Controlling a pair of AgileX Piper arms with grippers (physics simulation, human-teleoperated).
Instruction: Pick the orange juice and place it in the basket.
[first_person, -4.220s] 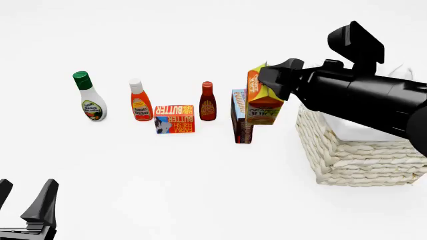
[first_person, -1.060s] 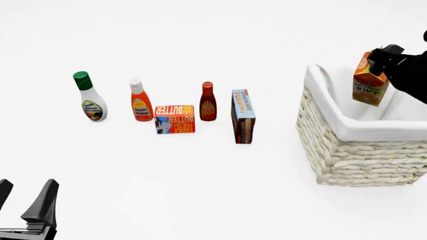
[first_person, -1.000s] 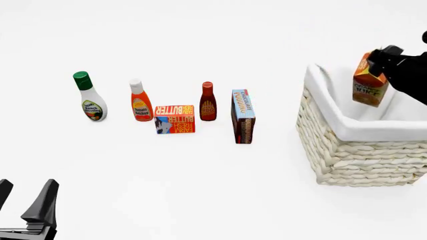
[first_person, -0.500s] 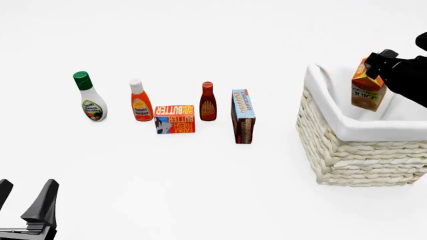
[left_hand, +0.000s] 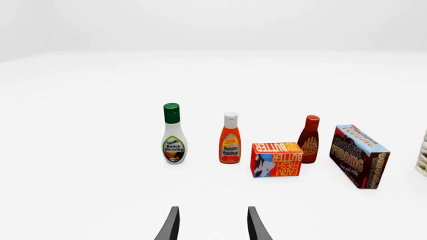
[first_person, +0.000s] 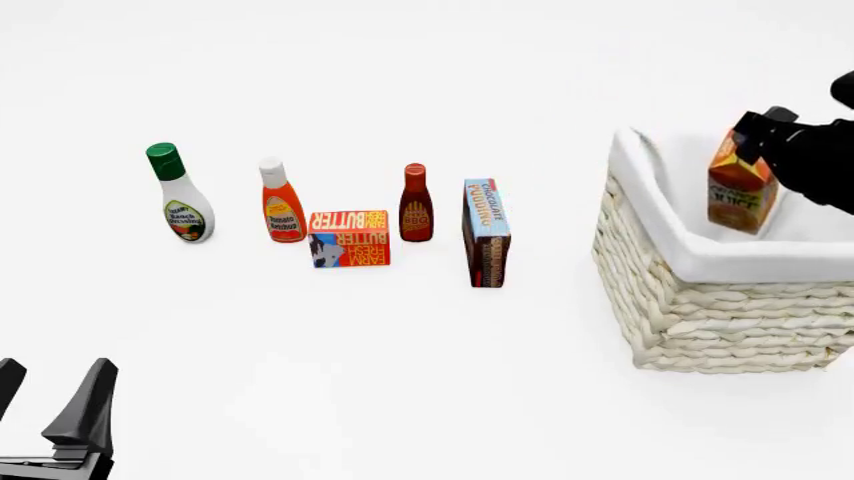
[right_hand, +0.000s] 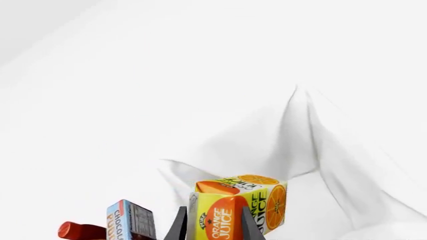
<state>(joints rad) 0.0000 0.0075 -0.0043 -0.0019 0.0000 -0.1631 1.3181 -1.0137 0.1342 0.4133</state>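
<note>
Lower now, orange juice (first_person: 742, 192), clamped in right hand (first_person: 758, 135), over basket (first_person: 694, 300) on white table (first_person: 400, 350).

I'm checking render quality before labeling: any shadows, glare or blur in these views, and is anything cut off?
Front view: flat, even light, no cast shadows or glare; the right gripper is cropped at the edge. Left wrist view: sharp throughout, the butter box lettering readable. Right wrist view: sharp, but the basket lining nearly blends into the white background, and the orange juice is cut off at the frame edge.
</note>
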